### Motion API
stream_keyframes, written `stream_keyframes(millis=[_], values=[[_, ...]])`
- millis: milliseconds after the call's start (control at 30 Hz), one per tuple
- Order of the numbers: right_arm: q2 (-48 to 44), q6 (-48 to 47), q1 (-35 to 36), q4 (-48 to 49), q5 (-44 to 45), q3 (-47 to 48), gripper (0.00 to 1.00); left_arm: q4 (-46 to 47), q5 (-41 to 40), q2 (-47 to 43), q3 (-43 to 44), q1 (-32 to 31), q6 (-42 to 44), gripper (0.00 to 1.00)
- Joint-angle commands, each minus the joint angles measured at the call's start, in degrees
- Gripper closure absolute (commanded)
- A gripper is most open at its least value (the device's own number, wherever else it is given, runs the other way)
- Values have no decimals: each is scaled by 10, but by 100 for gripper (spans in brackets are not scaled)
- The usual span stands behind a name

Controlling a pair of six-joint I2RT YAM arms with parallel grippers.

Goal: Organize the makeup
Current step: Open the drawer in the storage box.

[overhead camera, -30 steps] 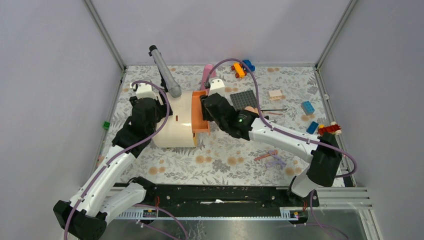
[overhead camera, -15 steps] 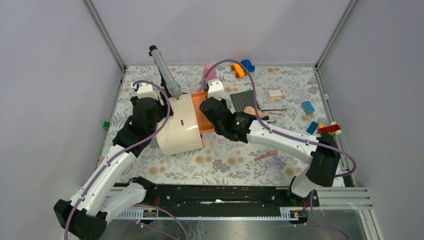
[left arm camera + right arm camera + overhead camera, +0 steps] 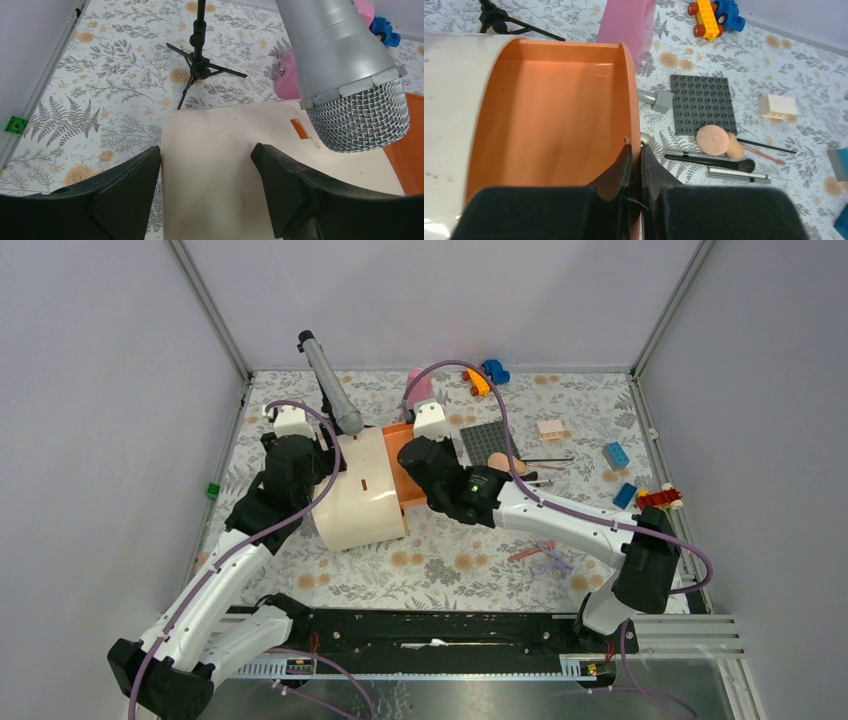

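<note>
The table (image 3: 440, 540) wears a pale cloth printed with ferns and orange flowers, and plain grey walls (image 3: 100, 440) close it in on three sides. A cream case (image 3: 355, 495) lies left of centre with an orange tray (image 3: 554, 110) showing at its right end.

The left arm rises from its base, bends at the elbow and leans over the case's left end. The left pincer (image 3: 206, 150) stands spread over the cream top, nothing pinched between its fingers; whether they touch the case I cannot tell. The right arm stretches low across the table from the right side. The right pincer (image 3: 635, 150) is pressed together on the thin rim of the orange tray.

The makeup lies apart from the case, just beside a dark studded plate (image 3: 701, 104): a round peach puff (image 3: 712, 139) touching a peach sponge (image 3: 735, 149), with thin brushes (image 3: 709, 160) next to them.

Only the left wrist view shows the mesh head of a microphone (image 3: 350, 75) up close. Only the right wrist view shows that the tray's inside is bare.
</note>
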Motion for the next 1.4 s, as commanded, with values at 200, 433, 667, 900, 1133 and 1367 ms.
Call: stream_keyframes(millis=[200, 433, 667, 900, 1133, 1367], values=[[-13, -36, 3, 59, 56, 17, 88, -18, 10, 9, 13, 1, 9, 24], [-29, -31, 3, 67, 49, 7, 47, -18, 12, 10, 13, 1, 9, 24], [-63, -22, 3, 60, 39, -2, 42, -18, 12, 7, 13, 1, 9, 24], [-87, -17, 11, 29, -119, -1, 52, -20, 1, -3, 18, 1, 5, 20], [-85, 15, 16, 20, -188, -13, 65, -47, 1, -22, 47, 1, -14, 14], [-53, 12, 18, 10, -222, -5, 80, -85, 21, -41, 38, 1, -30, 24]])
